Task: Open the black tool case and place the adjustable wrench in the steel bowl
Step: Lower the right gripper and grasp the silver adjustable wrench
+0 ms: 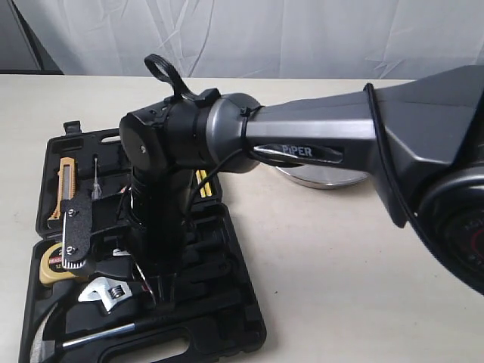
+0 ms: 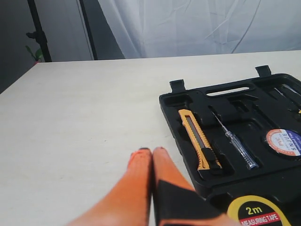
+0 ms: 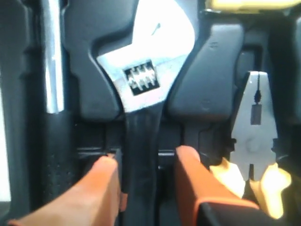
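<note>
"PIPER" is printed on the arm. "2m" and "MEASURING TAPE" are shown on the tape measure. The lettering on the tape roll cannot be read with certainty.

The black tool case, a flat matte plastic box, lay open on the desk at the left of the exterior view, its moulded slots facing up. The adjustable wrench, with a shiny silver jaw head and a black handle, lay flat in its slot near the case's front edge. The steel bowl, round and shiny, stood on the desk to the right of the case and apart from it, and was largely hidden.
</note>
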{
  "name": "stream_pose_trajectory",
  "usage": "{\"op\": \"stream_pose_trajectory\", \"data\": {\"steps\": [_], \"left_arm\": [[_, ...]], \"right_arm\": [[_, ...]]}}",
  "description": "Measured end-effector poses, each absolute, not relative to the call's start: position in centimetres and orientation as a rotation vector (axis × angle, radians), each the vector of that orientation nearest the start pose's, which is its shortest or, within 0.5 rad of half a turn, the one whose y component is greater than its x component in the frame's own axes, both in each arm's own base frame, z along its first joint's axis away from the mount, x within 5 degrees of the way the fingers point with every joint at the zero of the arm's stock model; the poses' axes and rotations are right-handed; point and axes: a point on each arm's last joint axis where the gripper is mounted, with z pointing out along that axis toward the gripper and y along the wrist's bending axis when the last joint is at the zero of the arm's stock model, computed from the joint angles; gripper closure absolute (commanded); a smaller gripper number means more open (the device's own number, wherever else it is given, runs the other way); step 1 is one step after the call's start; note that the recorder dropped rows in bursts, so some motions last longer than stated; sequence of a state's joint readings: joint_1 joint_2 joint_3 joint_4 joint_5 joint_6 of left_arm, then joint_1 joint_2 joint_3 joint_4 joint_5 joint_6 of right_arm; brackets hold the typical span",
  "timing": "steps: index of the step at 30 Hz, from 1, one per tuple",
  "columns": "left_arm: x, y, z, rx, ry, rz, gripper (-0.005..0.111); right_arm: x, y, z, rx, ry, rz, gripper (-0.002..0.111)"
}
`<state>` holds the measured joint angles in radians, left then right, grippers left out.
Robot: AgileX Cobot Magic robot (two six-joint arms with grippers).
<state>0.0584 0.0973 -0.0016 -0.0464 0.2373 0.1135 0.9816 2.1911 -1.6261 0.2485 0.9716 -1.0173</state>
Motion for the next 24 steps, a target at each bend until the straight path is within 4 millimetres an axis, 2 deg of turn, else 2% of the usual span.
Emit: {"op": "stream_pose_trajectory", "data": {"steps": [6, 10, 14, 16, 24], "left_arm": [[6.2, 0.3, 18.7, 0.017, 1.817, 0.080, 0.106], [6.2, 0.3, 18.7, 0.017, 1.817, 0.080, 0.106], [6.2, 0.3, 18.7, 0.017, 1.817, 0.080, 0.106], [6.2, 0.3, 18.7, 0.017, 1.817, 0.080, 0.106], [6.2, 0.3, 18.7, 0.017, 1.817, 0.080, 0.106]], "right_arm": [[23.0, 37.9, 13.9, -2.401, 1.788, 0.338, 0.072], [23.0, 38.1, 12.5, -2.411, 1.810, 0.352, 0.073], [23.0, 38.1, 12.5, -2.407, 1.821, 0.362, 0.093], [23.0, 38.1, 12.5, -2.406, 1.822, 0.364, 0.109], [23.0, 38.2, 12.7, -2.387, 1.834, 0.376, 0.109]]}}
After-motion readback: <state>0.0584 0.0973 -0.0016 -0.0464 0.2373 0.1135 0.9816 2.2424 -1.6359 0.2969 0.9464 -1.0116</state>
